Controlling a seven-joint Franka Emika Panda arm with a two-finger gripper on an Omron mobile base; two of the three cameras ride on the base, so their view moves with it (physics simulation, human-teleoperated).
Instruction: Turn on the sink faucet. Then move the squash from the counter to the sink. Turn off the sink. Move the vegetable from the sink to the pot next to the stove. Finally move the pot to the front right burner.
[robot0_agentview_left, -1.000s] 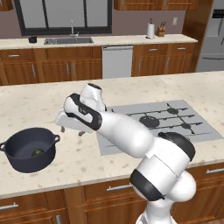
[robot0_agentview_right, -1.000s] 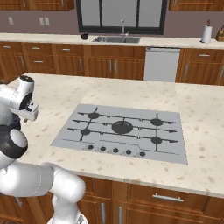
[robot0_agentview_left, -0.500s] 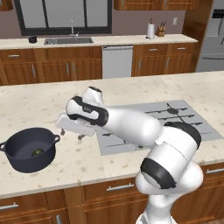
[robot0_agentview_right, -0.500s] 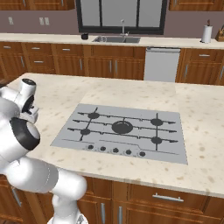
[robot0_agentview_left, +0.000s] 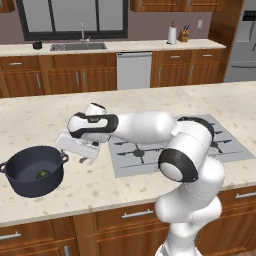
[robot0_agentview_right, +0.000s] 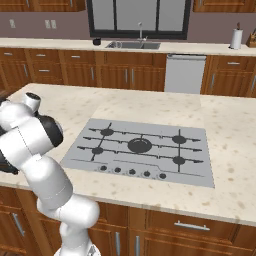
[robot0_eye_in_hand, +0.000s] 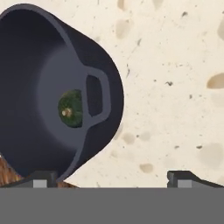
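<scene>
Pincer (robot0_agentview_left: 86, 156) spread wide, pinching nothing; in hand view its two dark tips (robot0_eye_in_hand: 43, 178) stand far apart, one just under the pot's near wall, the other over bare stone. It hangs well above the surface (robot0_agentview_left: 45, 117), just right of the pot (robot0_agentview_left: 34, 171) and apart from it, w/ the white hand angled down twd the pot's right handle.

Pot: dark, round, two loop handles, upright on the beige speckled surface, near its front edge. Squash (robot0_agentview_left: 42, 174) lies inside on the pot's floor, small dark green ball; in hand view it shows partly behind the near handle (robot0_eye_in_hand: 95, 96), pale stem spot visible.

Stove (robot0_agentview_right: 142, 150) sits well right of the pot on the same surface, beyond the pincer: grey steel, black grates, knobs along front edge. Nothing on the burners.

Far behind the pot, across the aisle, the sink (robot0_agentview_left: 77, 47) w/ its faucet (robot0_agentview_left: 83, 33) is set in the back counter below the window. Whether water runs: can't tell at this size.
</scene>
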